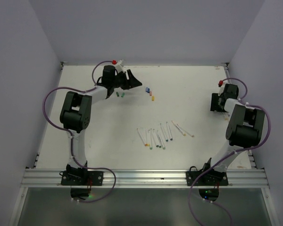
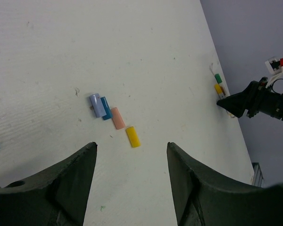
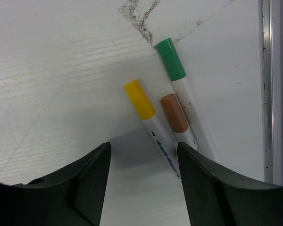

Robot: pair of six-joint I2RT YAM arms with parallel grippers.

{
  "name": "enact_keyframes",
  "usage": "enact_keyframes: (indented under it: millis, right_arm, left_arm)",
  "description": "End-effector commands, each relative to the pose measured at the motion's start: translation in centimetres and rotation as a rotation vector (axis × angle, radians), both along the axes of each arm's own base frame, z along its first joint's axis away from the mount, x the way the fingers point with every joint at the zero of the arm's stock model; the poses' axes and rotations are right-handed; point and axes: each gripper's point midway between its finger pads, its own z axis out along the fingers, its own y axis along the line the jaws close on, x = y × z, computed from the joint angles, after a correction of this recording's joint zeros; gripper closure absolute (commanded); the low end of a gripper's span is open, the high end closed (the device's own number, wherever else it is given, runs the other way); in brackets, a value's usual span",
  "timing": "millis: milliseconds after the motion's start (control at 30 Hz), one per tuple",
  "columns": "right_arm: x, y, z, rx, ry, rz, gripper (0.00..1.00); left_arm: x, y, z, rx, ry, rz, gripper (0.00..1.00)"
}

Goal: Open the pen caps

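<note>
White slim marker pens with coloured ends [image 1: 160, 136] lie in a loose row on the white table [image 1: 108, 141], nearest the arm bases. Farther out, at the right edge, the right gripper [image 3: 144, 149] points down at the table with its jaws spread wide and nothing between them. Just beyond its fingertips lie three more white pens side by side, caps fitted: a yellow cylindrical plastic cap [image 3: 139, 99], an orange cap [image 3: 174, 113] and a green cap [image 3: 171, 58]. Near the far edge, the left gripper [image 2: 132, 147] is likewise wide apart and empty. Just ahead of it, four loose caps form a diagonal line on the table: a loose yellow cap [image 2: 133, 136], a salmon cap [image 2: 118, 118], a teal cap [image 2: 106, 108] and a pale blue cap [image 2: 96, 104], the last two touching.
</note>
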Motion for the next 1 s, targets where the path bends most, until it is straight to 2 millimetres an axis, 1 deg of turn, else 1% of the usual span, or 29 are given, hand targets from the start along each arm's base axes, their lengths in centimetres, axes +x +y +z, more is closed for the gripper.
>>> enact_keyframes:
  millis: [0, 33, 100, 133, 233, 300, 333, 367, 400, 433, 467, 500, 533, 567, 600, 633, 667, 700, 733, 767, 800, 833, 867, 900, 933, 967]
  right_arm:
    - [-1.2, -0.1, -1.0, -0.013, 0.051, 0.027, 0.39]
    - [-1.4, -0.1, -1.0, -0.019, 0.059, 0.032, 0.43]
    - [-1.9, 0.0, -1.3, -0.013, 0.081, 0.036, 0.46]
    - [-2.1, 0.1, -1.3, -0.015, 0.087, 0.041, 0.52]
    - [-3.2, 0.4, -2.1, -0.025, 0.141, 0.063, 0.65]
    - [-3.9, 0.8, -2.7, -0.028, 0.182, 0.080, 0.71]
    - [-4.1, 1.0, -2.8, -0.033, 0.193, 0.096, 0.79]
    - [-4.5, 1.1, -3.0, -0.044, 0.221, 0.098, 0.82]
    - [-4.6, 1.7, -3.4, -0.048, 0.244, 0.114, 0.86]
    - [-4.5, 1.8, -3.3, -0.046, 0.245, 0.111, 1.00]
    - [-4.4, 2.1, -3.1, -0.040, 0.260, 0.116, 1.00]
    - [-4.2, 3.0, -3.3, -0.037, 0.271, 0.136, 1.00]
    - [-3.8, 3.5, -3.0, -0.035, 0.265, 0.139, 1.00]
    - [-2.9, 4.1, -2.3, -0.042, 0.237, 0.144, 1.00]
    - [-2.1, 5.3, -1.7, -0.051, 0.209, 0.165, 1.00]
    - [-1.3, 6.0, -0.2, -0.043, 0.151, 0.149, 1.00]
    - [-0.5, 7.4, 0.7, -0.036, 0.109, 0.171, 1.00]
    - [-0.2, 8.3, 1.5, -0.010, 0.074, 0.156, 1.00]
    - [0.2, 9.3, 3.3, 0.012, 0.022, 0.162, 1.00]
    - [0.2, 11.1, 3.8, 0.047, 0.010, 0.192, 1.00]
    - [0.2, 12.9, 4.7, 0.122, -0.021, 0.196, 1.00]
    - [-0.4, 13.7, 5.8, 0.150, -0.043, 0.213, 1.00]
    - [-0.9, 17.1, 6.5, 0.208, -0.055, 0.267, 1.00]
    - [-1.5, 19.2, 7.3, 0.274, -0.071, 0.309, 1.00]
    - [-2.2, 20.6, 8.7, 0.299, -0.108, 0.347, 1.00]
    - [-2.9, 22.6, 9.3, 0.343, -0.116, 0.398, 1.00]
  left_arm:
    - [0.3, -0.1, 3.0, -0.038, -0.081, -0.015, 0.36]
    - [0.3, -0.2, 2.8, -0.041, -0.081, -0.017, 0.36]
    - [0.2, -0.3, 2.9, -0.050, -0.075, -0.020, 0.36]
    - [0.2, -0.3, 3.0, -0.052, -0.078, -0.021, 0.36]
    - [0.0, -0.2, 3.2, -0.050, -0.084, -0.019, 0.36]
    - [-0.1, -0.1, 3.4, -0.052, -0.086, -0.022, 0.36]
    - [-0.2, -0.2, 3.5, -0.053, -0.089, -0.024, 0.36]
    - [-0.2, -0.2, 3.6, -0.056, -0.090, -0.024, 0.35]
    - [-0.3, -0.2, 3.7, -0.061, -0.092, -0.026, 0.35]
    - [-0.4, -0.2, 3.7, -0.066, -0.093, -0.029, 0.35]
    - [-0.5, -0.3, 3.9, -0.073, -0.093, -0.033, 0.35]
    - [-0.6, -0.4, 4.1, -0.080, -0.094, -0.039, 0.35]
    - [-0.8, -0.5, 4.3, -0.086, -0.101, -0.043, 0.35]
    - [-1.0, -0.5, 4.5, -0.100, -0.099, -0.045, 0.35]
    - [-1.2, -0.5, 4.7, -0.110, -0.100, -0.045, 0.36]
    - [-1.6, -0.6, 5.3, -0.129, -0.112, -0.042, 0.39]
    - [-1.8, -0.7, 5.5, -0.137, -0.119, -0.046, 0.40]
    - [-2.4, -1.3, 6.3, -0.148, -0.144, -0.063, 0.40]
    - [-3.0, -1.6, 6.1, -0.146, -0.145, -0.073, 0.40]
    - [-3.6, -2.4, 6.7, -0.148, -0.163, -0.092, 0.40]
    - [-4.0, -2.8, 6.7, -0.156, -0.178, -0.108, 0.40]
    - [-4.6, -3.4, 7.2, -0.185, -0.175, -0.129, 0.39]
    - [-5.5, -4.1, 7.5, -0.216, -0.170, -0.173, 0.39]
    - [-5.9, -4.2, 7.7, -0.252, -0.189, -0.184, 0.39]
    - [-6.4, -4.4, 8.2, -0.301, -0.156, -0.188, 0.44]
    - [-7.5, -4.6, 8.9, -0.344, -0.195, -0.233, 0.44]
